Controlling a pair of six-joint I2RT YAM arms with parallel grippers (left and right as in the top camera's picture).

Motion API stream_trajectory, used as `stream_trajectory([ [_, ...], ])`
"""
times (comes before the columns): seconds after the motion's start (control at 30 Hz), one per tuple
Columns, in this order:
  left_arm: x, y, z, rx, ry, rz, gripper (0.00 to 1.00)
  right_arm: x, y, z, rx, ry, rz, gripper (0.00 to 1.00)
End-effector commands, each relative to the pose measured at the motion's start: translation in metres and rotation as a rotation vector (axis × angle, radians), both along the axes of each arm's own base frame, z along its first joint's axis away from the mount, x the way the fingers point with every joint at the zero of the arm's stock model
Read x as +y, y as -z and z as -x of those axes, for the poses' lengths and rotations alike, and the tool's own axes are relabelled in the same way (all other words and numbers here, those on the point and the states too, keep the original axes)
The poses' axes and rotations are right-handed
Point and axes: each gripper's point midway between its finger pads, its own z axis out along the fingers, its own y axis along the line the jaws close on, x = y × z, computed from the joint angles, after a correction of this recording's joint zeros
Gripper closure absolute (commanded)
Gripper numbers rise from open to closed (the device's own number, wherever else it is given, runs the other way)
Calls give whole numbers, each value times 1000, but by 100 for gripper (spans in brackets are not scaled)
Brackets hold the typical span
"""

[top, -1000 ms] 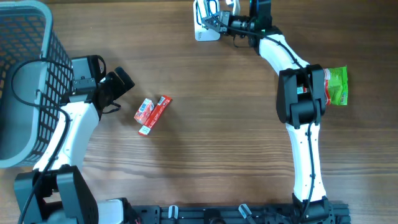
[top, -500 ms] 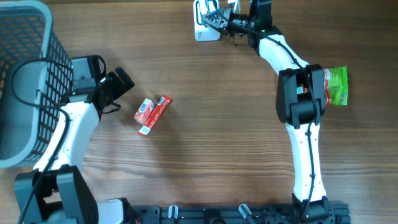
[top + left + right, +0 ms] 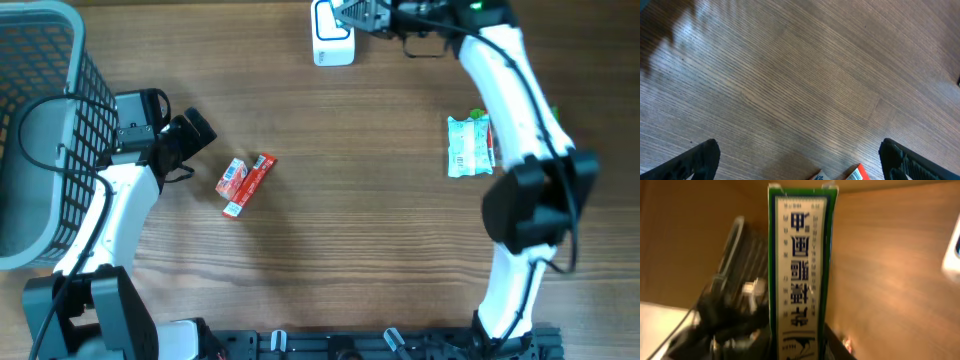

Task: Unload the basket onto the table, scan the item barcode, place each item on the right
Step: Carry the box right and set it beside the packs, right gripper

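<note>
Plainly, the main hazard is a missed read. The right claw (image 3: 799, 347) is clenched on the near end of a narrow green-edged white carton with dark blue print (image 3: 800, 270). It holds the carton aloft at the far edge of the wooden tabletop (image 3: 350, 250), just beside the white box-shaped scanner with a blue window (image 3: 333, 42). No barcode shows on the face turned to the wrist camera, so I cannot tell whether the code faces the scanner at all. If it sits on a side turned away, the wrist would need to roll, and with a grip on one end only the long carton could pivot or slide between the pads. The claw is also close to the scanner in the overhead view, so a careless swing might knock the device askew. The left claw (image 3: 192, 135) stands wide open and holds nothing, near the pair of red snack packets (image 3: 245, 183) and beside the grey wire basket (image 3: 60, 120). A green-and-white foil packet (image 3: 470, 147) lies close beside the right arm and could be brushed when that arm swings away.
</note>
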Motion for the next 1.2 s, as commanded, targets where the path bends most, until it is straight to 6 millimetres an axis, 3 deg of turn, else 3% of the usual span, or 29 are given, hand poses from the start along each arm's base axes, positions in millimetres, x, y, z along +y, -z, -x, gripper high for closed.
stream_trajectory([
  [0.0, 3, -6, -1, -17, 8, -18, 0, -22, -16, 29, -122, -44, 111, 80],
  [0.13, 3, -6, -1, -17, 8, -18, 0, -60, 1, 62, -43, -8, 323, 80],
  [0.4, 3, -6, -1, -17, 8, -18, 0, -111, 45, 94, 178, 87, 632, 76],
  [0.57, 3, -6, -1, -17, 8, -17, 0, -170, 80, 107, 355, 281, 950, 76],
  [0.67, 3, -6, -1, -17, 8, -17, 0, -228, 103, 130, 516, 485, 1251, 76],
  [0.83, 3, -6, -1, -17, 8, -18, 0, -263, 141, 156, 638, 603, 1457, 76],
  [0.9, 3, -6, -1, -17, 8, -17, 0, -280, 154, 156, 619, 676, 1541, 76],
  [1.0, 3, -6, -1, -17, 8, -17, 0, -287, 174, 147, 583, 715, 1539, 75],
  [1.07, 3, -6, -1, -17, 8, -18, 0, -297, 189, 152, 610, 730, 1538, 65],
  [1.1, 3, -6, -1, -17, 8, -17, 0, -302, 194, 157, 631, 731, 1541, 49],
  [1.17, 3, -6, -1, -17, 8, -18, 0, -309, 200, 162, 651, 718, 1543, 40],
])
